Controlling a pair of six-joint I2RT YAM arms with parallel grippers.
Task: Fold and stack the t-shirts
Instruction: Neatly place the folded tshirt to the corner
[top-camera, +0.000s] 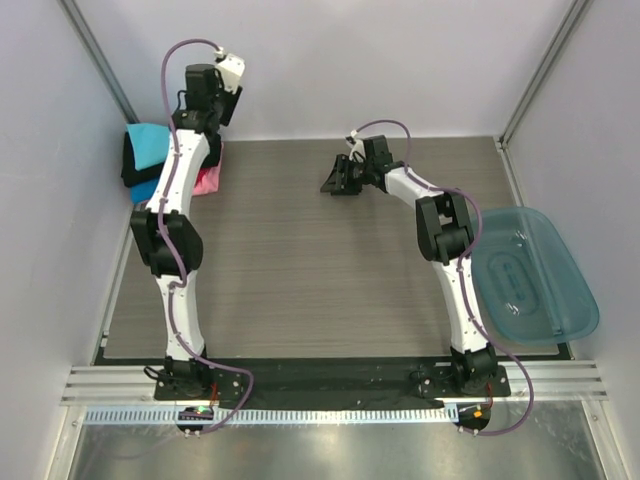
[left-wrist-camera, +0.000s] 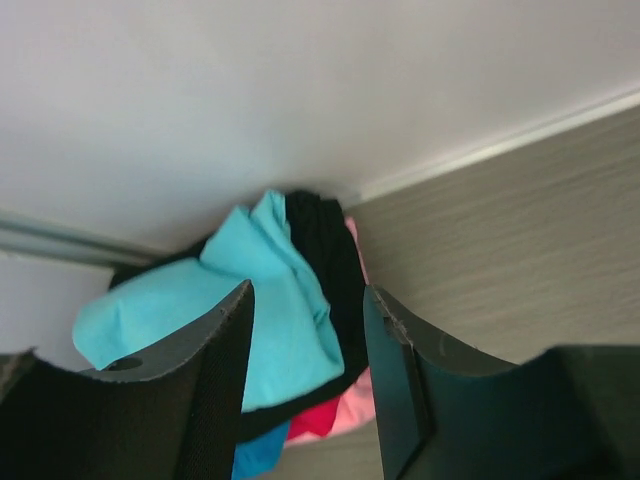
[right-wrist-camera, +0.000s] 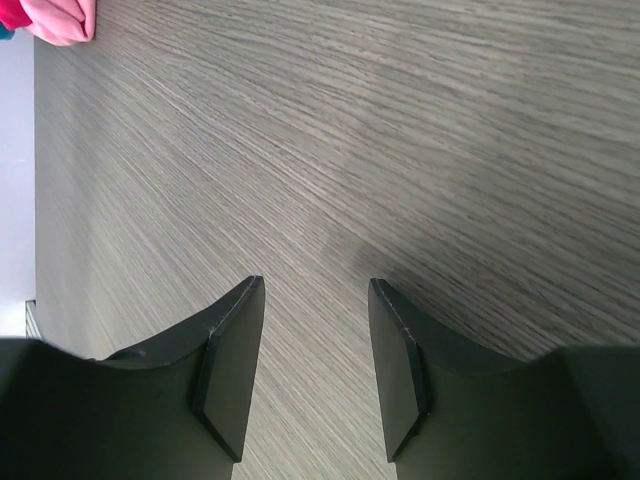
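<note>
Your L claw hangs over the far-left corner of the worktop. Its fingers are spread w/ nothing pinched, and thru the gap you look at a slant onto the t-shirts. They sit in one pile in that corner, up against the left wall. The turquoise shirt is on top, loosely folded and a bit rumpled, w/ one flap spilling toward the wall side. The black shirt is right under it, its edge showing along the pile's side. The pink-red shirt and the blue shirt peek out at the bottom. From the top view, the pink-red edge sticks out from beneath the L arm.

Your R claw is low over bare worktop at mid-far, well apart from the pile. Its fingers are also spread and grip nothing; a corner of pink cloth only just shows at the edge of its cam. The teal tub sits at the worktop's right edge, beside the R arm.
</note>
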